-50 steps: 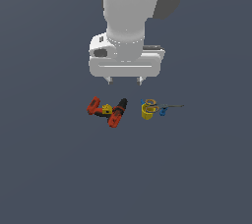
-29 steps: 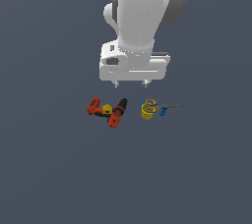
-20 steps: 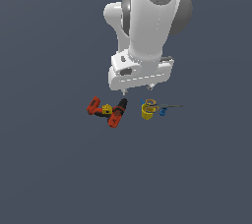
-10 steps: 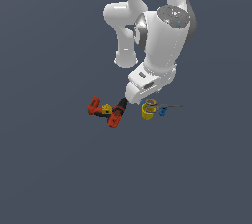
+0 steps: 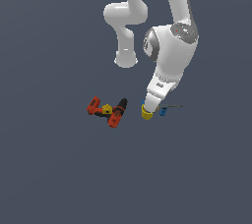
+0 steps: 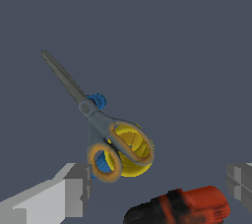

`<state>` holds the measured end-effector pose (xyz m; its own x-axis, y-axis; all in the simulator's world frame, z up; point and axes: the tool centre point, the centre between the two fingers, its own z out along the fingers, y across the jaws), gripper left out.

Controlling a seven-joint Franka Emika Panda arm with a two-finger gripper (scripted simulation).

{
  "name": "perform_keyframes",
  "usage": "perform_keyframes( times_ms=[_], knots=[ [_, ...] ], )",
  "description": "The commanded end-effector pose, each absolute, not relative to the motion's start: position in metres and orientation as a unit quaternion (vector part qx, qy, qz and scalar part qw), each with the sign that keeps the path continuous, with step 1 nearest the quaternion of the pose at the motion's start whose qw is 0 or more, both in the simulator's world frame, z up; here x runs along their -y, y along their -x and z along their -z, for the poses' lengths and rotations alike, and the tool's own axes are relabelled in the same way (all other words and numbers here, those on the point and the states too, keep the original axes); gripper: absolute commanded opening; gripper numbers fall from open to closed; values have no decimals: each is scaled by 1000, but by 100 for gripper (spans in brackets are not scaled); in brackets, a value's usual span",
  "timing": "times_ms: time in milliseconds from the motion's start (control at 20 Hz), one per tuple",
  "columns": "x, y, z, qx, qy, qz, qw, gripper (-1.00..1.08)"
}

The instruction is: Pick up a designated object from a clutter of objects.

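The wrist view shows the scissors [image 6: 101, 129] clearly, with handle loops over the yellow cup [image 6: 132, 153]; the exterior view shows only thin blades at centre right. The arm leans down steeply, and the gripper [image 6: 157, 188] is spread wide, holding nothing.

No readable text, label, brand, number or sign is showing on any object in the exterior view or the wrist view.
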<state>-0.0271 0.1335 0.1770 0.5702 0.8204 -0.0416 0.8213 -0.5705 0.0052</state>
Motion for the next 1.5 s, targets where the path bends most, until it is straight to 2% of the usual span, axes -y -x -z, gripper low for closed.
perform_keyframes(
  times_ms=[0,650,1150,1450],
  knots=[
    [-145,32,-167,-503,-864,14,10,100],
    [-187,53,-132,-634,-773,2,1,100],
    [-192,56,-127,-649,-761,0,0,100],
    [-192,57,-107,-650,-760,0,0,100]
  ],
)
